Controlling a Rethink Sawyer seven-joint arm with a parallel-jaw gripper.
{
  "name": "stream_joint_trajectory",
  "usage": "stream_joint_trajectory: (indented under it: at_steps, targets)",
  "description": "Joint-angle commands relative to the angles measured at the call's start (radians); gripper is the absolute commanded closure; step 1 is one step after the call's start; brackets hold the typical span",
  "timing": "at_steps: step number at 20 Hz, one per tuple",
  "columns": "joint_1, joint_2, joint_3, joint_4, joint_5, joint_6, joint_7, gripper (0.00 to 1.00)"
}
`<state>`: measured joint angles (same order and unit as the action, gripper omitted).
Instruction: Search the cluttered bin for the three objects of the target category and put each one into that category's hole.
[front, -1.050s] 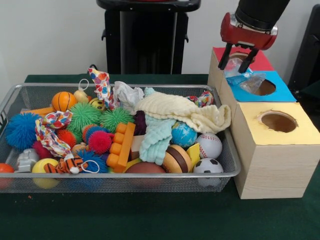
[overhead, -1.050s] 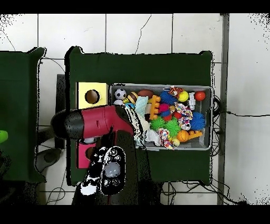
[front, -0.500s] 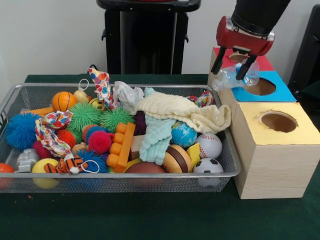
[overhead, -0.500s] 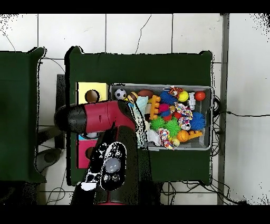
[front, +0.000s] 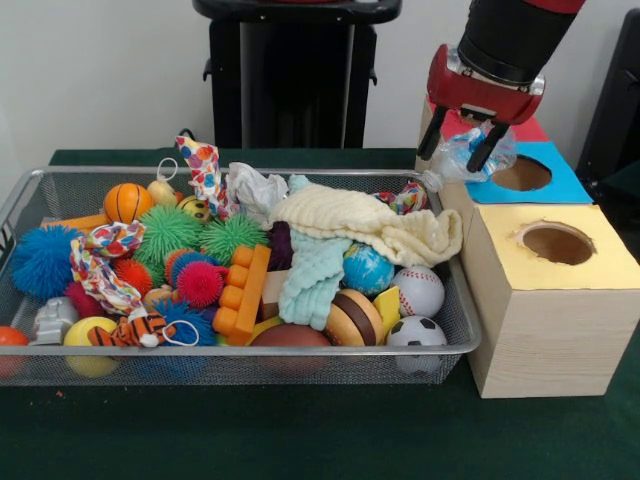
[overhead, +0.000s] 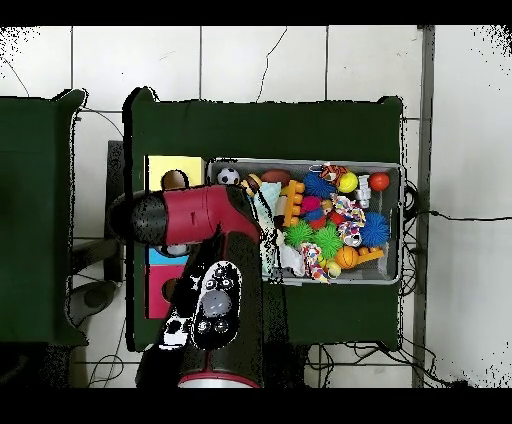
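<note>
Gripper (front: 459, 150) with clear plastic bottle (front: 472, 152) shifted from blue box (front: 560, 184) toward bin (front: 455, 300).

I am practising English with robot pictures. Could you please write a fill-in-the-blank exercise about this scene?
1. The claw holds a crumpled clear plastic ____.
2. The claw hangs beside the box with the ____ top.
3. The box nearest the camera has a ____ top.
4. The soccer ball lies in the wire ____.

Missing words: bottle; blue; yellow; bin
</note>
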<state>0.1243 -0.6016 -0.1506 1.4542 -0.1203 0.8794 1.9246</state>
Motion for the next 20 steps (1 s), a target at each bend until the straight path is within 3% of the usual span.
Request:
stream_joint_trajectory:
  at_steps: [1,3,6,20]
  targets:
    - [-0.034,0.043,0.067,0.021,0.129,0.071,0.230,0.00]
    - [-0.061,0.026,0.125,0.051,0.201,0.081,0.200,0.00]
    - [-0.061,0.010,0.140,0.044,0.248,0.141,0.185,0.00]
    - [-0.044,0.046,0.097,-0.022,0.287,0.223,0.185,0.00]
